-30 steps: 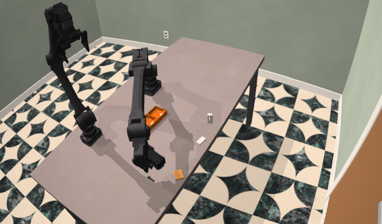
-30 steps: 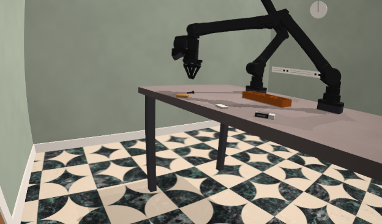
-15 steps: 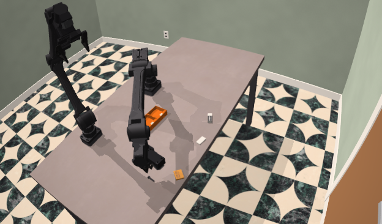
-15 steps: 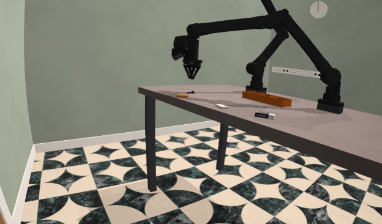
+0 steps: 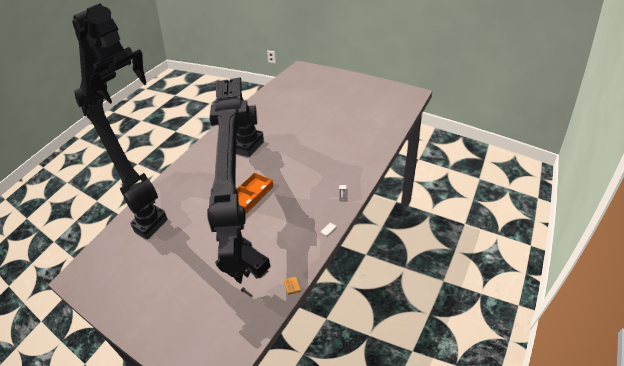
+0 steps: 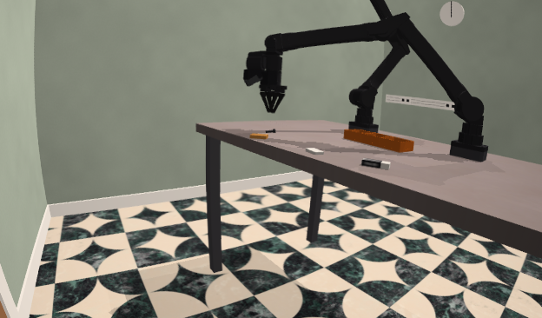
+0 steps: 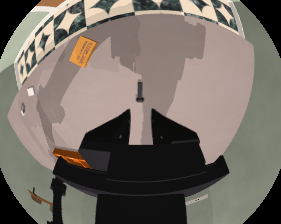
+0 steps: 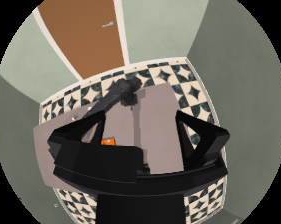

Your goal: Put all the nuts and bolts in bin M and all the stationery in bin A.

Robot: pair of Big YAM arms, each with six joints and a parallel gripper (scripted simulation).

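Note:
A small dark bolt (image 5: 246, 291) lies on the table near its front edge, and also shows in the exterior view (image 6: 271, 130) and in the left wrist view (image 7: 140, 90). My left gripper (image 6: 273, 105) hangs above the bolt, pointing down. Its fingers are nearly together with nothing between them (image 7: 140, 121). An orange pad (image 5: 292, 285) lies just right of the bolt. The orange triple bin (image 5: 253, 190) stands mid-table; I cannot read its letters. My right gripper (image 5: 128, 66) (image 8: 140, 114) is raised high off the table's left side, open and empty.
A white eraser (image 5: 328, 229) lies near the table's right edge. A black-and-white block (image 5: 343, 192) lies farther back along that edge. Both arm bases (image 5: 148, 220) stand on the table's left side. The left arm stretches over the bin.

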